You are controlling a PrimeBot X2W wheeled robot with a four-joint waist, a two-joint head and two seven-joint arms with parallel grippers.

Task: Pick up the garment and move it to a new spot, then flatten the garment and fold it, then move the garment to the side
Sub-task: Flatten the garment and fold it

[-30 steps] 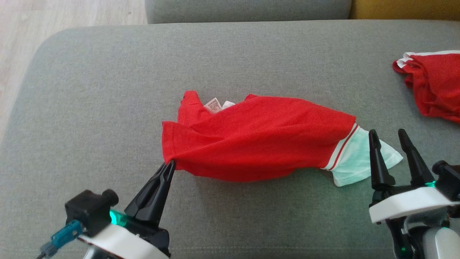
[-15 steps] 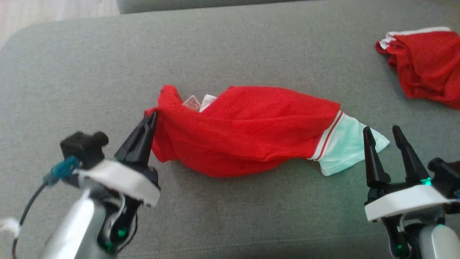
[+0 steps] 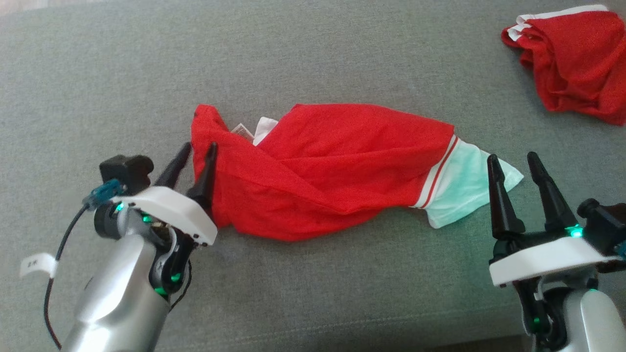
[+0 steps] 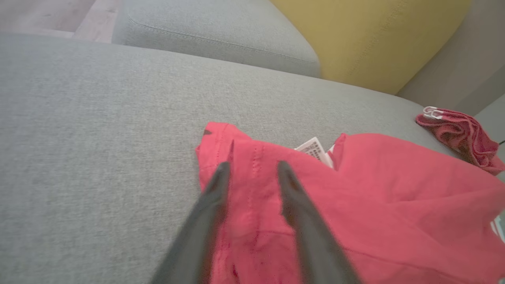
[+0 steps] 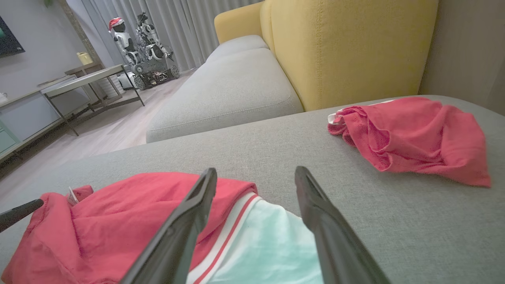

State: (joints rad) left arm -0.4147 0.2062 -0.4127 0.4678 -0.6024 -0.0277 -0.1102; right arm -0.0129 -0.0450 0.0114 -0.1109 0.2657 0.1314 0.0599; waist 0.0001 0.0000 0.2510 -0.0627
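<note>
Red garment [image 3: 332,171] between left pincer [image 3: 200,145], tips apart at its edge, and wide-open right pincer [image 3: 510,155]

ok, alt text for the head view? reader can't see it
A red garment with a pale, striped end lies crumpled on a grey cushion. The left gripper is open at its red end, the right gripper open at its pale end. A second red garment sits bunched at the upper right.
</note>
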